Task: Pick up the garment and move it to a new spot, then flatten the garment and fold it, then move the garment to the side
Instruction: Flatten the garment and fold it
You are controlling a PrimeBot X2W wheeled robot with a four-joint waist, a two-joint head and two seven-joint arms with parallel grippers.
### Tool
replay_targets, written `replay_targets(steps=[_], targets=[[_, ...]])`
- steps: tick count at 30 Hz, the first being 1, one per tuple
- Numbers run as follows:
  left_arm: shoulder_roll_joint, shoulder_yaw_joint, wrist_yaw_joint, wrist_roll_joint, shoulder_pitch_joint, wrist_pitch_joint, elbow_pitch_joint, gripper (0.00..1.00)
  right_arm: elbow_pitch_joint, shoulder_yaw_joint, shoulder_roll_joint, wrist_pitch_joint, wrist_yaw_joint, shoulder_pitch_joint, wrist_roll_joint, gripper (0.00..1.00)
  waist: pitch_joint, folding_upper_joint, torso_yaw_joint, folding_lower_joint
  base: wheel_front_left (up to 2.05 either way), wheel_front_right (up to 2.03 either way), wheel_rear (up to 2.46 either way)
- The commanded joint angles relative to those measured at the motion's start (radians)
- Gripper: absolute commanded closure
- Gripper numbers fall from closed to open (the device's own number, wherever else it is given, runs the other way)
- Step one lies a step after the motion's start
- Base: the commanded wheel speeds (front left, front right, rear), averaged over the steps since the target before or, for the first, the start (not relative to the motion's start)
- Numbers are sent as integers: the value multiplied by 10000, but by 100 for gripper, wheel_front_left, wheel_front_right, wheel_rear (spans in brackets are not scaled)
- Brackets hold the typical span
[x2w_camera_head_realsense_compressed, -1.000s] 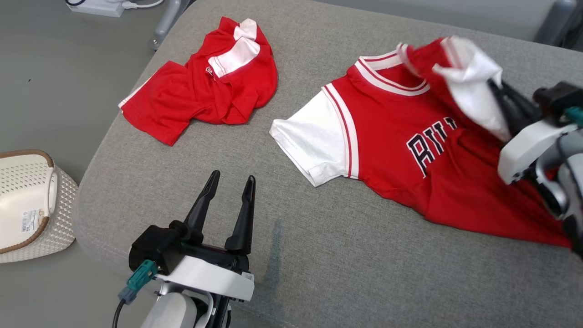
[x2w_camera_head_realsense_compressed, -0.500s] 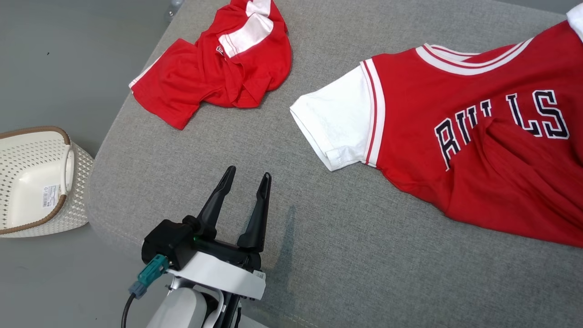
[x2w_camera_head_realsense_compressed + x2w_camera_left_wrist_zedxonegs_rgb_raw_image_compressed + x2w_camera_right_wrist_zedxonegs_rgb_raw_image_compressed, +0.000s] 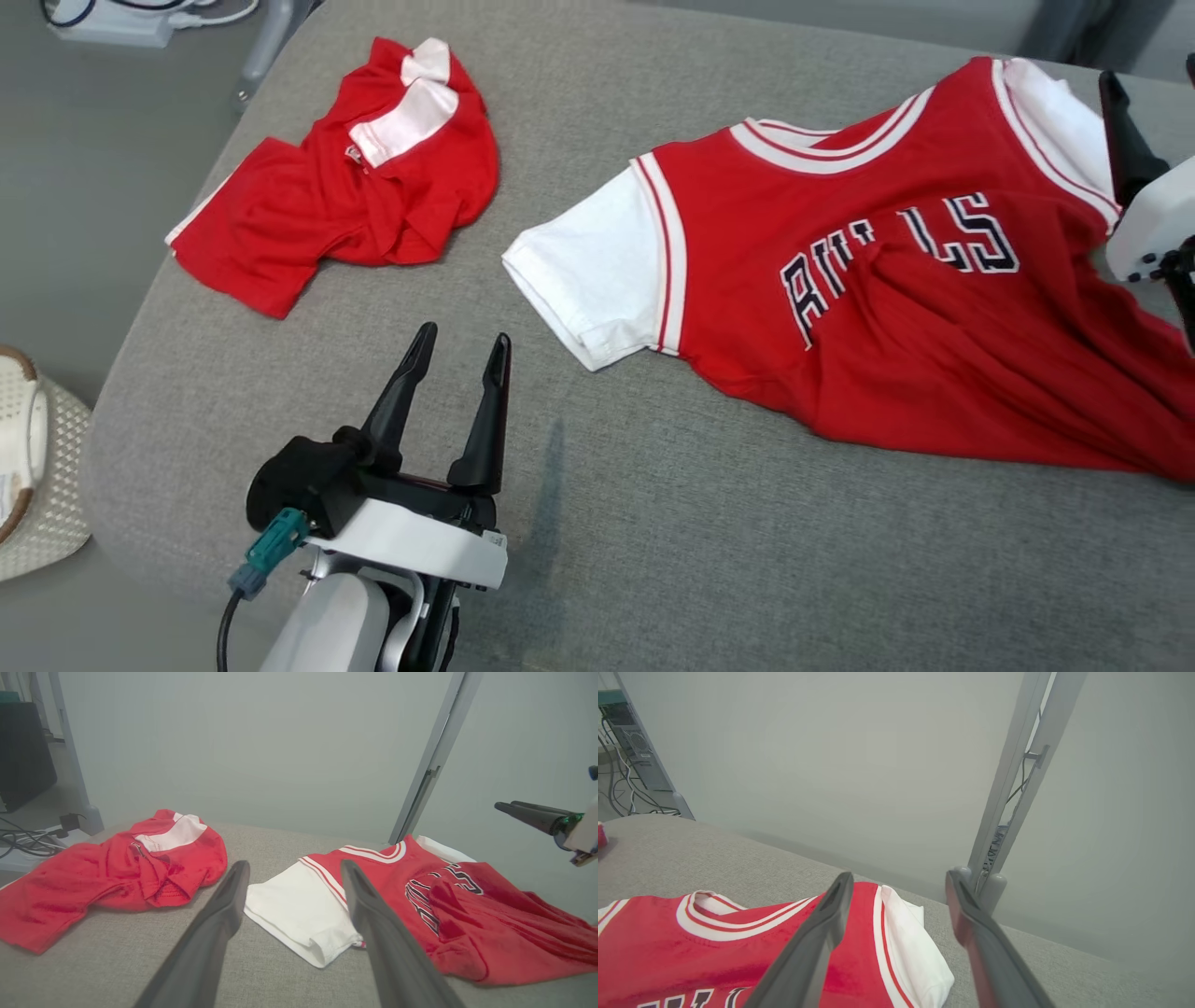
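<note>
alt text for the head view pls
A red and white BULLS jersey lies face up, partly wrinkled, on a grey cushion, with a crumpled red garment to its left. The left claw hovers open over the cushion's near part, holding nothing.

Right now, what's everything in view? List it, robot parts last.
jersey: 1, red with white sleeves, spread on the right of the cushion
crumpled garment: 1, red and white, far left of the cushion
cushion: 1, grey, under both garments
basket: 1, white, on the floor at left
power strip: 1, white, on the floor beyond the cushion
left gripper: 1, dark fingers, open, over bare cushion
right gripper: 1, dark fingers, open, by the jersey's right sleeve
</note>
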Motion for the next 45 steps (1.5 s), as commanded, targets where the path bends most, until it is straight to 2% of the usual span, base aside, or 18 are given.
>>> replay_targets(steps=[1, 7, 12, 13, 20, 26, 37, 45], targets=[[50, 152, -38, 50, -47, -22, 34, 0, -223, 16, 72, -187, -3, 258, 139, 0, -424, 0, -467, 0, 0, 0, 0], [56, 830, -54, 190, 243, -22, 172, 0, -1812, -418, 394, -537, -5, 1634, 553, 0, -1042, 0, -1269, 0, 0, 0, 0], [48, 1505, -99, 293, 520, -22, 258, 0, -3602, -1328, 839, -543, -3, 3348, 156, 0, -1496, 0, -1873, 0, 0, 0, 0], [48, 1505, -99, 293, 520, -22, 258, 0, -3602, -1328, 839, -543, -3, 3348, 156, 0, -1496, 0, -1873, 0, 0, 0, 0], [50, 2032, -112, 374, 946, -22, 371, 0, -5539, -2635, 1883, -543, -3, 6125, -462, 0, -1900, 0, -2420, 0, 0, 0, 0], [48, 2123, -90, 342, 1101, -22, 612, 0, -6228, -3073, 2436, -543, -3, 7507, -903, 0, -2045, 0, -2572, 0, 0, 0, 0], [47, 1713, -88, 267, 1127, -22, 813, 0, -6696, -2656, 2688, 119, -3, 7515, -1310, 0, -2054, 0, -2211, 0, 0, 0, 0], [47, 1139, -31, 4, 730, -22, 863, 0, -5961, -1305, 2601, 2309, -3, 6162, -275, 0, -1648, 0, -1503, 0, 0, 0, 0]])
